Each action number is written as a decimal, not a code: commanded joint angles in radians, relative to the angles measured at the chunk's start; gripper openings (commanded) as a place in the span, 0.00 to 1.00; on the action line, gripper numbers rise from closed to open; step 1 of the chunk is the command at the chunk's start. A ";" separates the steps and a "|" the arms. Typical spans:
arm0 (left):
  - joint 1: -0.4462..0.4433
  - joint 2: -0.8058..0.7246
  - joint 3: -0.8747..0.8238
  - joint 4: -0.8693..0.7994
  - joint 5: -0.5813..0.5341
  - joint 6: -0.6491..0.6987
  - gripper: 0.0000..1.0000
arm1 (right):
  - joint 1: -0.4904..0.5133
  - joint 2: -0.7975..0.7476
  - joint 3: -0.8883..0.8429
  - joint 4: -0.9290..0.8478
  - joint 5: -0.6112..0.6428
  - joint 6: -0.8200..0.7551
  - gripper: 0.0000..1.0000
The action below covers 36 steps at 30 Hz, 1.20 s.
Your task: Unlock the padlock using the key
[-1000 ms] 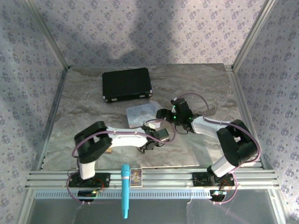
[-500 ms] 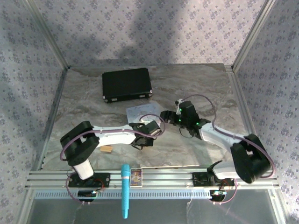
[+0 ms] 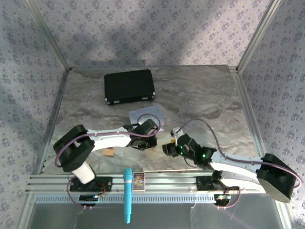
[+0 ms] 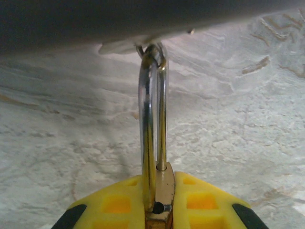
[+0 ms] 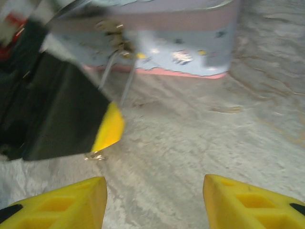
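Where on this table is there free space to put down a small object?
Bare table lies right of the black case, up to the right wall. Crowded: by the tin, around the left claw and right claw.

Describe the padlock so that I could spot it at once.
Find the pale blue tin just in front of the black case. At the tin's near edge the left gripper clamps the padlock. Its brass body and thin silver loop, hooked to the tin, set it apart.
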 commanded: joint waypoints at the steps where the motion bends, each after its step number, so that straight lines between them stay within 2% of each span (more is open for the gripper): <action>1: 0.005 -0.031 -0.013 0.049 0.082 -0.086 0.01 | 0.059 0.038 -0.002 0.072 0.131 -0.066 0.57; 5: 0.009 -0.025 -0.024 0.098 0.123 -0.135 0.01 | 0.102 0.134 0.027 0.149 0.109 -0.073 0.55; 9: 0.018 -0.030 -0.050 0.147 0.149 -0.174 0.01 | 0.135 0.249 0.061 0.200 0.133 -0.072 0.50; 15: 0.021 -0.047 -0.059 0.142 0.152 -0.178 0.01 | 0.146 0.316 0.057 0.310 0.178 -0.056 0.47; 18: 0.021 -0.051 -0.066 0.156 0.163 -0.188 0.01 | 0.144 0.341 0.083 0.303 0.198 -0.066 0.42; 22: 0.021 -0.062 -0.079 0.180 0.181 -0.197 0.01 | 0.125 0.378 0.095 0.323 0.185 -0.061 0.28; 29: 0.028 -0.090 -0.098 0.157 0.163 -0.180 0.00 | 0.057 0.314 0.020 0.340 0.111 -0.021 0.18; 36: 0.031 -0.096 -0.118 0.176 0.158 -0.191 0.00 | -0.062 0.283 -0.040 0.379 -0.104 0.014 0.15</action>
